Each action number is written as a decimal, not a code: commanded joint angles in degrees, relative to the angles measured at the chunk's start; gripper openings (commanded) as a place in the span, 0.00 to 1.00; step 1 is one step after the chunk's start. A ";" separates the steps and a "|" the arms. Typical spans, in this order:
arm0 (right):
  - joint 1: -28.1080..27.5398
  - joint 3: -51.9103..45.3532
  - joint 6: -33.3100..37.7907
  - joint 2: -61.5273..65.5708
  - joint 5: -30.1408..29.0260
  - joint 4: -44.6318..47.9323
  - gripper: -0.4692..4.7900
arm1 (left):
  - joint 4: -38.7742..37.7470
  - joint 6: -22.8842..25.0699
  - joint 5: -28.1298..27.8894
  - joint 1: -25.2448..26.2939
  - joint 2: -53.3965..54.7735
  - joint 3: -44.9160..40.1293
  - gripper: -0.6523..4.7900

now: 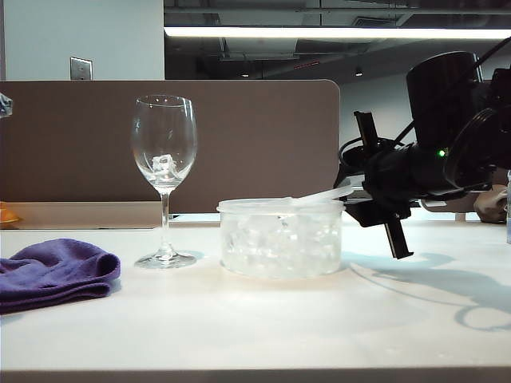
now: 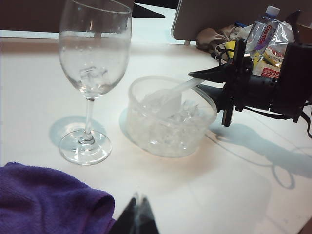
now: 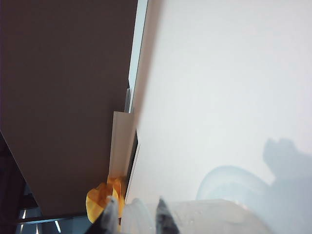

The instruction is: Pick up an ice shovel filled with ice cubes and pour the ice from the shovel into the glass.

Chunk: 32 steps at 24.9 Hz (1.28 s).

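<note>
clear plastic tub [image 1: 281,238] at table [image 1: 255,327] centre, packed with ice cubes [image 1: 275,243]; ice shovel [image 2: 168,97] lies in it, handle toward the right gripper [image 2: 214,83], whose jaws flank the handle, grip unclear. glass [image 1: 164,171] stands left of tub; purple cloth [image 1: 52,271] beyond. left gripper [image 2: 136,219] hovers apart, closure uncertain. water bottle [image 2: 261,29] behind.

- On the table [image 1: 263,335], from left to right in the exterior view: cloth [image 1: 52,273], glass [image 1: 164,171], tub [image 1: 281,237], right gripper [image 1: 375,185].
- In the tub: ice cubes [image 1: 279,243], ice shovel [image 2: 168,97], handle over the rim toward the right gripper.
- Apparently one cube in the glass.
- Left gripper [image 2: 137,217] near the cloth.
- Behind: a partition [image 1: 263,136].
</note>
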 commanded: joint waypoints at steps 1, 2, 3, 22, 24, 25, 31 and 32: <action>0.11 0.28 -0.02 -0.26 0.13 0.94 0.28 | 0.70 0.11 0.26 0.04 0.04 0.26 0.11; 0.11 0.28 -0.02 -0.26 0.13 0.94 0.28 | 0.70 0.11 0.26 0.04 0.04 0.26 0.11; 0.11 0.28 0.00 -0.26 0.15 0.94 0.28 | 0.70 0.11 0.26 0.04 0.04 0.26 0.11; 0.02 0.28 2.91 -0.26 1.62 1.03 0.14 | 0.70 0.11 0.26 0.04 0.04 0.26 0.11; 0.00 0.28 3.74 -0.26 1.64 1.14 0.13 | 0.70 0.11 0.26 0.04 0.04 0.26 0.11; 0.00 0.28 4.20 -0.26 1.62 1.31 0.13 | 0.70 0.11 0.26 0.04 0.04 0.26 0.11; -0.26 0.26 4.85 -0.26 1.62 4.02 0.11 | 0.70 0.11 0.26 0.04 0.04 0.26 0.11; -0.68 0.26 6.27 -0.28 1.60 4.85 0.11 | 0.70 0.11 0.26 0.04 0.04 0.26 0.11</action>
